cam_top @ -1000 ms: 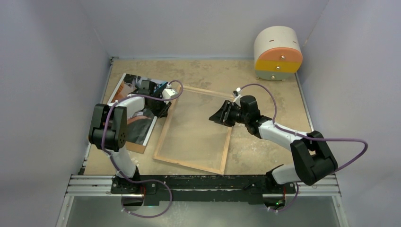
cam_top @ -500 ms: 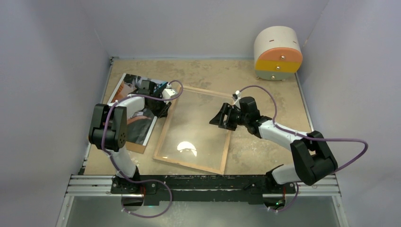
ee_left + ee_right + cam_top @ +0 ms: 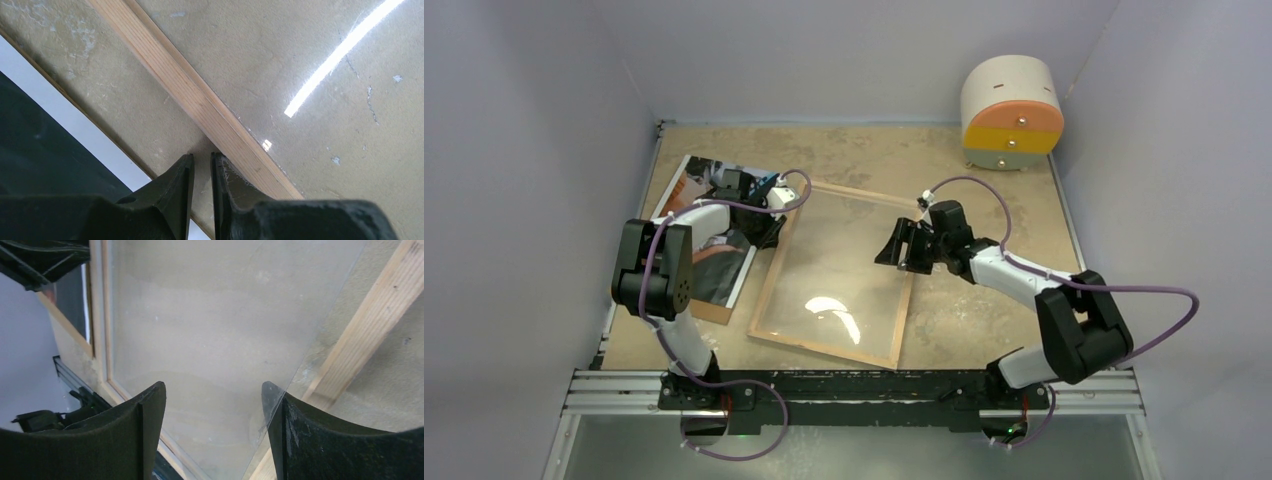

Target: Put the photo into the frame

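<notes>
The frame lies with its wood-coloured rear face up in the middle of the table, and the glass pane is tilted over it, its right edge still raised. The photo lies to its left on a brown hardboard sheet. My left gripper is down at the frame's left rail, its jaws a thin slit apart with nothing between them. The photo's white border runs beside it. My right gripper stands open over the frame's right rail. The pane's edge crosses in front of its right fingertip.
A round white cabinet with orange and yellow drawers stands at the back right. Grey walls close in the table on three sides. A metal rail carrying both arm bases runs along the near edge.
My right gripper has opened wide and drawn back a little to the right. The pane has changed its tilt and now shows a bright reflection. The left arm has not moved.
</notes>
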